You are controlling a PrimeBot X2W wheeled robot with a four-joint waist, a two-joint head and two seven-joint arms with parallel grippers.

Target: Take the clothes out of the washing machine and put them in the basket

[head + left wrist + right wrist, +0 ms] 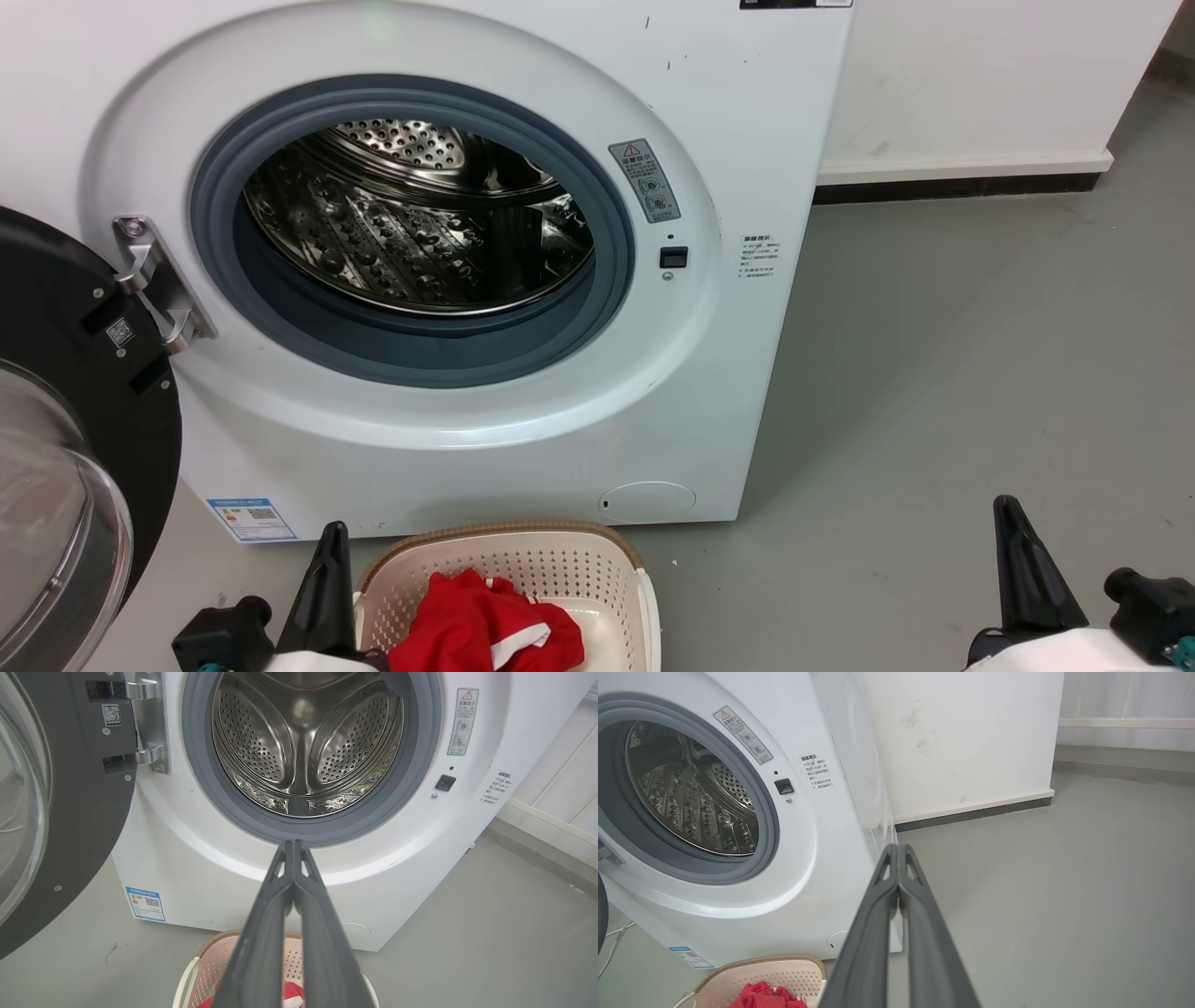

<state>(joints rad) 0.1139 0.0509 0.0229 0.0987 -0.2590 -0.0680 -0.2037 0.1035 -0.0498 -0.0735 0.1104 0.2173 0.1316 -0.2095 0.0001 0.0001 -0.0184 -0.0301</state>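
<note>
The white washing machine [523,448] stands with its door [84,411] swung open to the left; its steel drum [420,215] shows no fabric inside. Red clothes [481,627] with white trim lie in the cream basket [523,551] on the floor in front of it. My left gripper [329,541] is shut with nothing in it, just left of the basket; in its wrist view the left gripper [294,845] points at the porthole rim. Over bare floor at the lower right, my right gripper [1010,513] is also shut and holds nothing. Clothes [761,995] and basket [784,966] also appear in the right wrist view.
The open door's glass bowl [56,523] juts out at the far left. A white wall with a dark skirting [952,182] runs behind on the right. Grey floor [934,392] stretches right of the machine.
</note>
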